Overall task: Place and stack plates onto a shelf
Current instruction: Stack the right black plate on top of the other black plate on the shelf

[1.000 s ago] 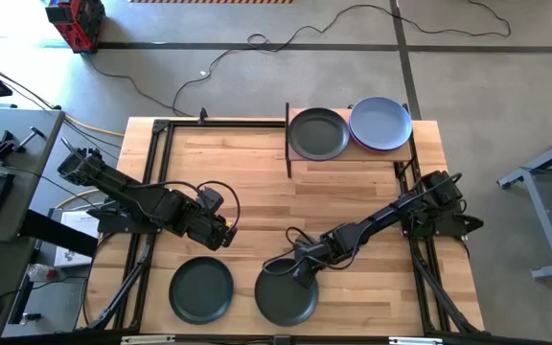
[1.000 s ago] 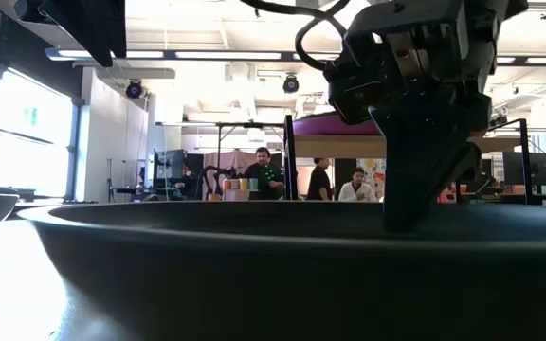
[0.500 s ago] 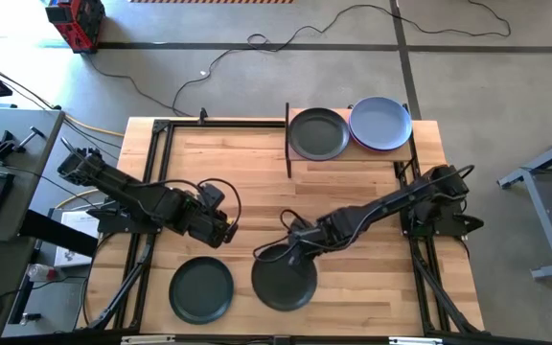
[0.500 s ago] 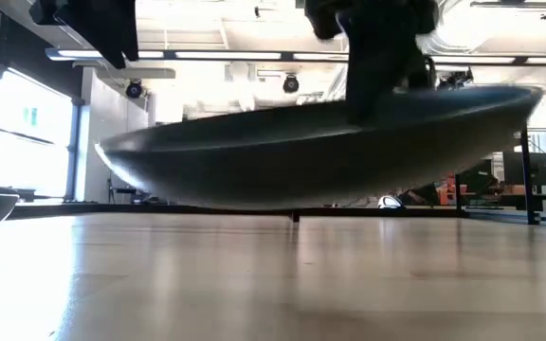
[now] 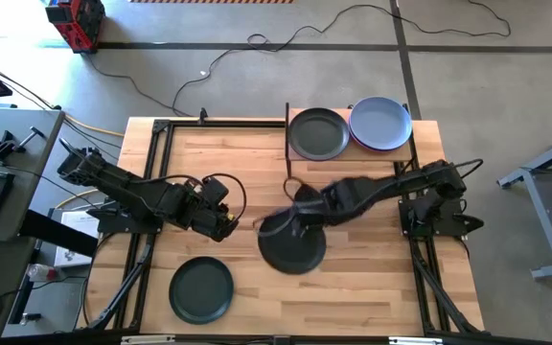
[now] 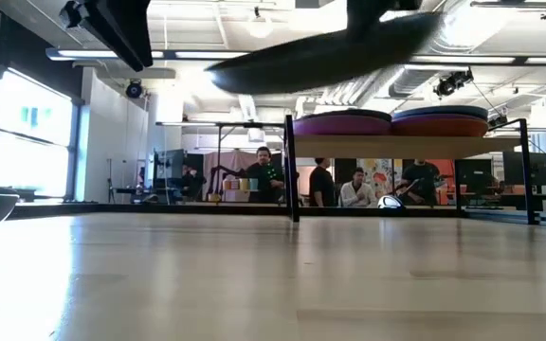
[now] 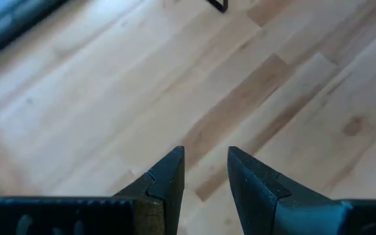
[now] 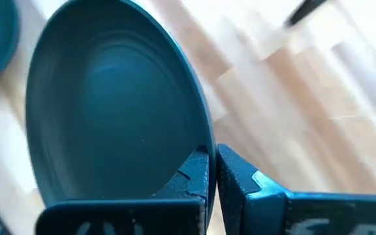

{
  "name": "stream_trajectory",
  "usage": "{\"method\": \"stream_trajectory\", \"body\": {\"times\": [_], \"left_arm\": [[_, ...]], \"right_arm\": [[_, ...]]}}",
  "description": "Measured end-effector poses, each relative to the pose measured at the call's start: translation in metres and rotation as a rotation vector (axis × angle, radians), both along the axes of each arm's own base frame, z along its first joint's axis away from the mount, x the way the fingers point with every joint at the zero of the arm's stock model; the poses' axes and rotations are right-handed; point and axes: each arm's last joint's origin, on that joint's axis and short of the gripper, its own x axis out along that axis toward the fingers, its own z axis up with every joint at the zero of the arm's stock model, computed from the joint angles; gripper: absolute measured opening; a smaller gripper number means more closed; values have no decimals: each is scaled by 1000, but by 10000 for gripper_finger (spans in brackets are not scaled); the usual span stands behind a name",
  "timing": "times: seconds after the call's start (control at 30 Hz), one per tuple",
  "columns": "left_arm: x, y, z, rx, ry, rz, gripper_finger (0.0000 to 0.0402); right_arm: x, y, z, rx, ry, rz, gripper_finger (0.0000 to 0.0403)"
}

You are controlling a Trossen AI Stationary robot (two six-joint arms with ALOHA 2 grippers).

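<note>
Pinching a dark plate (image 5: 292, 244) by its rim, the right gripper (image 8: 212, 171) carried it clear of the table (image 5: 247, 163), its fingers shut tight so it could travel to the shelf (image 5: 396, 151) ahead; the left gripper (image 7: 205, 171) waited open.

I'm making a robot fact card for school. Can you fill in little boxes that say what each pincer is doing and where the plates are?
right pincer: shut on the rim of a dark plate, held up off the table
left pincer: open, empty, over bare wood on the table's left side
plate on table: one dark plate near the front edge
shelf: at the back of the table, holds a dark top plate and a blue-purple top plate side by side
stacks: the low view shows more plates underneath; count unclear
</note>
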Motion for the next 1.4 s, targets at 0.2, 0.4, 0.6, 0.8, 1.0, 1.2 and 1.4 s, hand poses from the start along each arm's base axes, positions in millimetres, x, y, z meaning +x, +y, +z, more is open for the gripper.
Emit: {"method": "stream_trajectory", "body": {"times": [0.2,0.4,0.6,0.8,1.0,1.2,1.4], "left_arm": [[-8,5,1,146,86,-41,106],[-16,16,2,294,164,-16,106],[-22,37,8,414,250,15,106],[-27,57,17,478,292,24,106],[-33,72,24,506,325,34,106],[-41,79,30,500,303,73,106],[-45,86,33,497,306,93,106]], "right_arm": [[-6,-37,34,-36,-4,-83,0],[-14,-86,60,-49,-10,-165,0],[-26,-138,87,-34,-94,-213,0],[-48,-190,107,-5,-167,-275,0],[-73,-239,110,105,-217,-294,0],[-96,-273,111,127,-253,-319,0],[-106,-295,106,130,-244,-341,0]]}}
